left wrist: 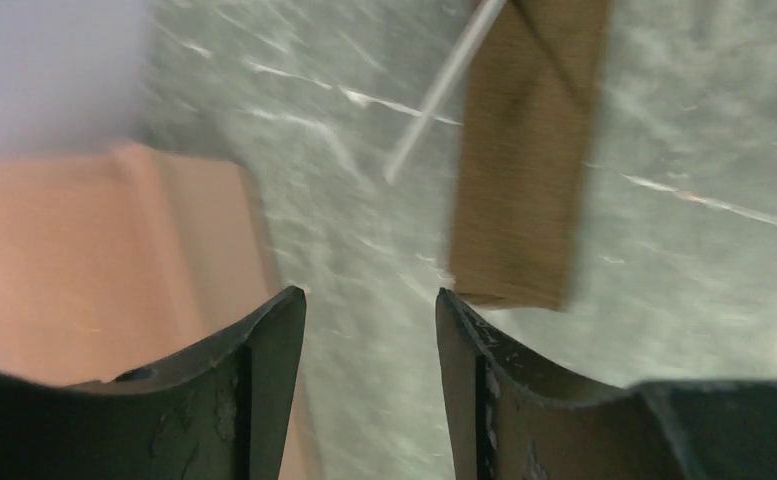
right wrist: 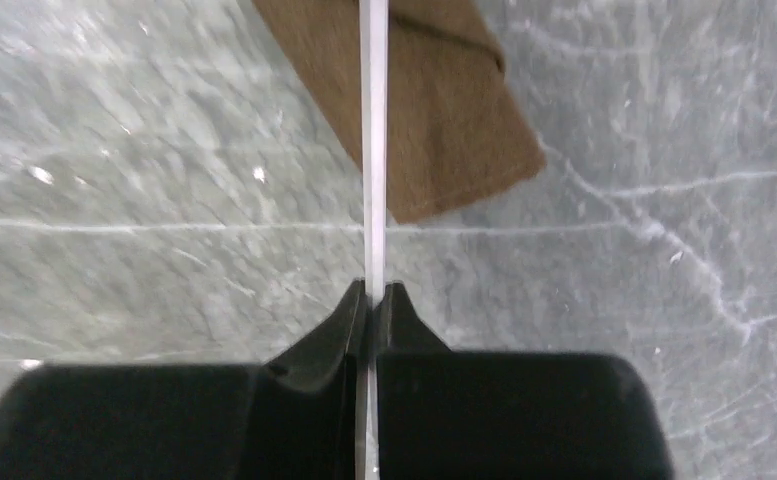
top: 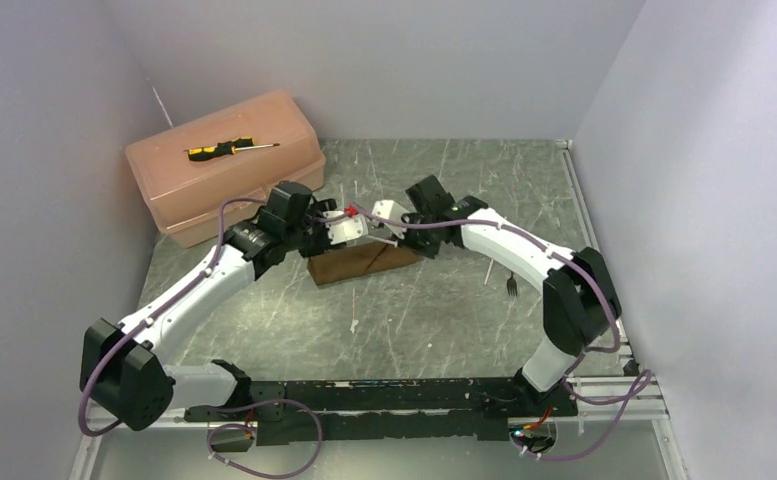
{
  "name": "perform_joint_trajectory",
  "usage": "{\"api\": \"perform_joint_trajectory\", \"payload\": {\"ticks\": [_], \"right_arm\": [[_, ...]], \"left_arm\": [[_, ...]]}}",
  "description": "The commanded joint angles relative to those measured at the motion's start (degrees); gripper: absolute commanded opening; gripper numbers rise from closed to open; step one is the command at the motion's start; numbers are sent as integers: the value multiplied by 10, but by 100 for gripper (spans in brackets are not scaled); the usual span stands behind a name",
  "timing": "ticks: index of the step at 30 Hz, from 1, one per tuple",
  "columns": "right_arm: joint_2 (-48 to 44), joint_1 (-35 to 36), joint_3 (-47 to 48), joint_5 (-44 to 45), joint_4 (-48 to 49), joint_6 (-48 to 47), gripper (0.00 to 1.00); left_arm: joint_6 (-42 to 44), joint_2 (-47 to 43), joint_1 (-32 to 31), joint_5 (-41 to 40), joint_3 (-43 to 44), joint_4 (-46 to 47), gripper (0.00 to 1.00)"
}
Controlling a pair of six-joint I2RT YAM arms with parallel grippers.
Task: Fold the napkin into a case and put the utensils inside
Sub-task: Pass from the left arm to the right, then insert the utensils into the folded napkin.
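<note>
The right tool (right wrist: 374, 300) is pinching a thin silvery utensil (right wrist: 373, 150) whose shaft is running out over the brown case (right wrist: 434, 110) lying mid-bench (top: 444, 310). The left tool (left wrist: 369, 330) is hanging spread, with the case's end just beyond its fingertips.

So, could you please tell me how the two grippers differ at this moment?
The left gripper has its jaws apart with nothing between them, while the right gripper is shut on a thin silvery utensil. The left one points at bare table beside the end of the brown napkin; the right one's utensil runs over the napkin. Both hover close over the folded cloth.
</note>
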Motion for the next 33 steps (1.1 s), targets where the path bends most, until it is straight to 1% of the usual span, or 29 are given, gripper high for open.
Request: {"api": "perform_joint_trajectory", "payload": {"ticks": [1,3,6,11,13,19,23,33], "right_arm": [[-88,-21,-95,72,82,-84,0],[-106,-33,-119,64,82,-88,0],[-123,-36,-156,76,86,-102,0],[-118,-37,-176,111,81,-117,0],[-120,-37,-185,125,81,-122,0],[-143,-39,-216,126,84,-127,0],[-150,-40,-233,128,91,-138,0],[-150,-42,-254,126,101,-148,0]], "left_arm": [[-262,20,45,30,16,-144,55],[-311,38,73,60,19,-173,53],[-367,71,101,95,30,-202,50],[-422,158,141,143,86,-239,45],[-432,193,153,152,106,-245,43],[-442,264,170,150,146,-227,41],[-448,297,182,150,142,-214,40],[-456,334,186,153,127,-173,38]]}}
